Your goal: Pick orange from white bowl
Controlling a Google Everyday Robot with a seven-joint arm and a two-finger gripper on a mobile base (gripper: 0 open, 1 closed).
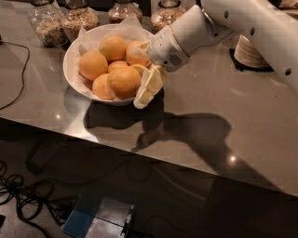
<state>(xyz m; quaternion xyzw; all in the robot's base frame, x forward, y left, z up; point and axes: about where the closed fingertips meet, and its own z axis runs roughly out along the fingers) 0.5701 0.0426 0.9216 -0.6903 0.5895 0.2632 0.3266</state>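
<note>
Hanging over the white bowl (70, 78) rim, the hand (148, 86) seemingly touches an orange (124, 82), grip unclear.

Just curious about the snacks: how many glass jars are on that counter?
4 jars, in a row behind the white bowl: far left, next, centre, and right, by the arm. The arm could hide more. The gripper hangs at the bowl's right rim.

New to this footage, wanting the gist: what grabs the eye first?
A white bowl heaped with oranges sits on the counter, left of centre. The white arm reaches in from the upper right, its gripper at the bowl's right rim.
</note>
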